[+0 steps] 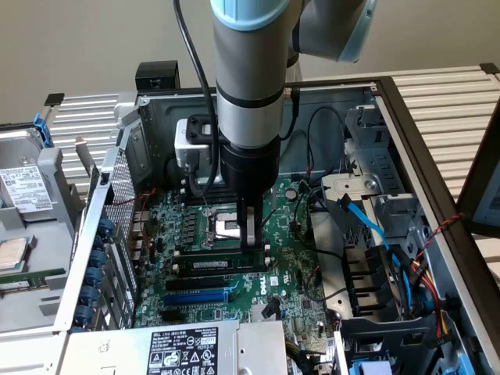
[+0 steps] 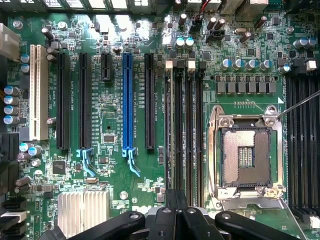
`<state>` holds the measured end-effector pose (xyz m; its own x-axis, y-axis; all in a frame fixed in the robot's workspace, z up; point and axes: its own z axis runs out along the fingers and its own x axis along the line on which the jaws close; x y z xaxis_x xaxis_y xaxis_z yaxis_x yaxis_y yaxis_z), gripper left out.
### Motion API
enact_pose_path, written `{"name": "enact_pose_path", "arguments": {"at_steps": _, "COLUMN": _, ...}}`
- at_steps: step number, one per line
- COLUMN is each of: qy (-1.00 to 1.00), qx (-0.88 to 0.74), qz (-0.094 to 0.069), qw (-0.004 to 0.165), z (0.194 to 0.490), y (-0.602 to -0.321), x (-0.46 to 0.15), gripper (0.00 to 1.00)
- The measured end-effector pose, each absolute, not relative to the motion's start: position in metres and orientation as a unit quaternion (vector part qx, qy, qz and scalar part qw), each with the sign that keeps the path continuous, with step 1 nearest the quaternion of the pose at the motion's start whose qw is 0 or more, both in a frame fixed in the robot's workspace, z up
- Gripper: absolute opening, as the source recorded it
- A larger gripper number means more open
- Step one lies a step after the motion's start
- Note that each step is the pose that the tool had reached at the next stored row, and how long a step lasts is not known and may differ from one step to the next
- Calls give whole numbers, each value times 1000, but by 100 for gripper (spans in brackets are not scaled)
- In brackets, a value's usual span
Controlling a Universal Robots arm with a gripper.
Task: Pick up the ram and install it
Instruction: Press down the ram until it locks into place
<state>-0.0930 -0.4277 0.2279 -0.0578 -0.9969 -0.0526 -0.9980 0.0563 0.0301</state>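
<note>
The ram (image 1: 212,264) is a green stick with a white label. It stands on edge in a black slot of the green motherboard (image 1: 285,277), just beside the open CPU socket (image 1: 226,226). In the wrist view the ram (image 2: 170,125) shows edge-on as a thin strip in the outermost memory slot. My gripper (image 1: 250,244) is shut and points straight down over the ram's end at the exterior view's right. Its fingertips (image 2: 176,200) sit at the stick's top edge. Whether they touch it I cannot tell.
The board lies inside an open PC case (image 1: 406,117). Black and blue expansion slots (image 2: 127,100) run beside the memory slots. Blue, red and black cables (image 1: 391,250) crowd the drive bays at the exterior view's right. A power supply (image 1: 195,348) sits in front, and a heatsink (image 2: 82,212) is nearby.
</note>
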Motion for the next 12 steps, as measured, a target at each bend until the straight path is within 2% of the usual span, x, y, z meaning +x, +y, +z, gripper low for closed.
{"name": "enact_pose_path", "arguments": {"at_steps": 4, "qy": 727, "qx": -686, "qz": 29, "qw": 9, "z": 228, "y": -428, "x": -94, "gripper": 11}}
{"name": "enact_pose_path", "arguments": {"at_steps": 8, "qy": 727, "qx": -686, "qz": 29, "qw": 9, "z": 244, "y": -428, "x": -103, "gripper": 11}}
{"name": "enact_pose_path", "arguments": {"at_steps": 12, "qy": 727, "qx": -686, "qz": 29, "qw": 9, "z": 246, "y": -428, "x": -122, "gripper": 11}}
